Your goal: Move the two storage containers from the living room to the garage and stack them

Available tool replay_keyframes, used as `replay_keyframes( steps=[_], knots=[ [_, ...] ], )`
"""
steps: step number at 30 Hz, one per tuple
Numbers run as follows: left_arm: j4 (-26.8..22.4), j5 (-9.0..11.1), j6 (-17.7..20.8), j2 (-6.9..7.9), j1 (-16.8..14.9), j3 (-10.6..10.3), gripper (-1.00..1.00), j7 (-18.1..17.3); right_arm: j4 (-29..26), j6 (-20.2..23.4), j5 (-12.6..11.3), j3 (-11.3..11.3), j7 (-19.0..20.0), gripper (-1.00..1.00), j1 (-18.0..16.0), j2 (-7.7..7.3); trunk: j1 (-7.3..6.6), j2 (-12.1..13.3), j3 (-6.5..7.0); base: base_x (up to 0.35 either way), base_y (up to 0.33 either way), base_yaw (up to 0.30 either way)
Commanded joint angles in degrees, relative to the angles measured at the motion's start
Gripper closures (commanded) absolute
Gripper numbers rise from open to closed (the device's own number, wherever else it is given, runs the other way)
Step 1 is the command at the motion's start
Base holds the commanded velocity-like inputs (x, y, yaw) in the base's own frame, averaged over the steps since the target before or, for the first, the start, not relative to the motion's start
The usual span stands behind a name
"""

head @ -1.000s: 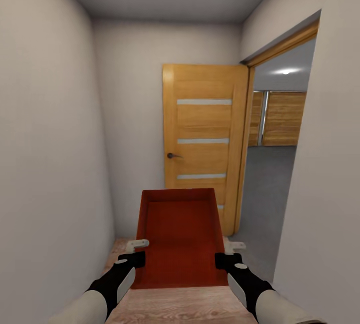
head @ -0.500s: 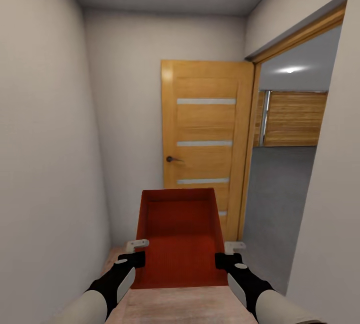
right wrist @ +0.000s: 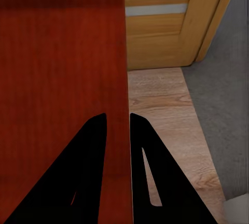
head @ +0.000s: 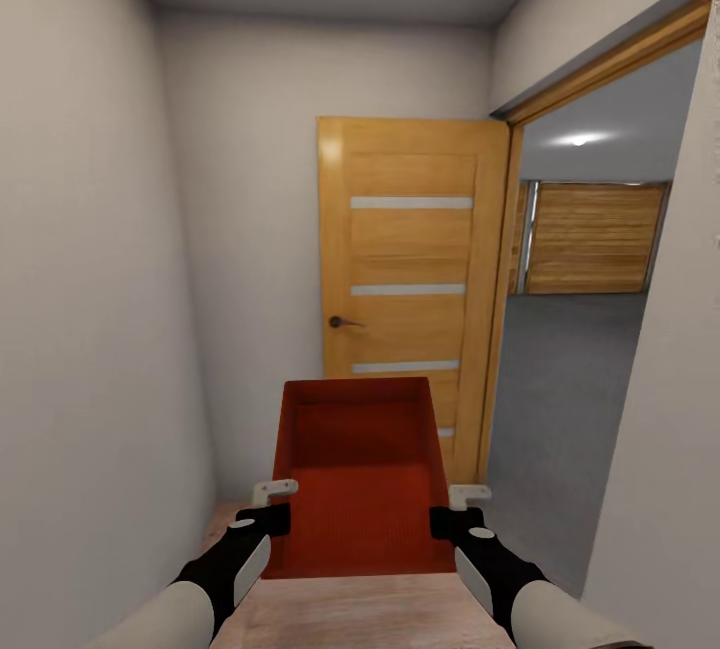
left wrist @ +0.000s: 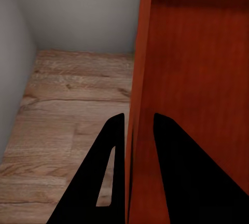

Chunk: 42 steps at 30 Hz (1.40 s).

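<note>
One orange-red storage container (head: 360,474), lidless and ribbed inside, hangs in front of me above the wood-plank floor (head: 350,614). My left gripper (head: 274,505) is shut on its left wall and my right gripper (head: 460,507) on its right wall. In the left wrist view the gripper (left wrist: 136,124) straddles the thin red wall (left wrist: 197,79) with one finger on each side. The right wrist view shows the same pinch: the gripper (right wrist: 117,118) is closed on the container's wall (right wrist: 62,53). Through the doorway on the right lies the garage's dark grey floor (head: 560,399).
I am in a narrow hallway with a white wall (head: 90,329) close on the left and another (head: 665,489) close on the right. An open wooden door (head: 410,279) stands ahead against the end wall. A wood-slat garage door (head: 595,239) shows at the garage's far side.
The whole view has shifted as I rolled forward: the door and the doorway look nearer and wider, and the ceiling light left the picture. The container stays held the same way.
</note>
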Motion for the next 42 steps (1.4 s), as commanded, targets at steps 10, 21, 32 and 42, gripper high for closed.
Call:
replay_keyframes(
  steps=[10,21,32,42],
  knots=[
    [-0.97,-0.69,-1.56,1.83,0.02,0.95,1.0,1.59,0.2,-0.2,-0.58,-0.05,-0.45,1.0,0.0,-0.13,0.02,-0.05,-0.03,0.001,0.0,-0.261],
    [-0.95,-0.69,-1.56,1.83,0.01,0.95,1.0,1.59,0.21,-0.2,-0.58,-0.03,-0.45,1.0,0.0,-0.13,0.02,-0.05,-0.03,0.047,0.013,-0.287],
    [-0.93,-0.69,-1.54,1.83,0.01,0.95,1.0,1.59,0.21,-0.2,-0.58,0.04,-0.45,1.0,0.0,-0.13,0.02,-0.05,-0.03,0.234,0.172,-0.287],
    [-0.89,-0.69,-1.55,1.83,0.01,0.95,1.0,1.59,0.21,-0.2,-0.58,0.04,-0.45,1.0,0.0,-0.13,0.02,-0.05,-0.03,0.25,0.193,-0.287]
  ],
)
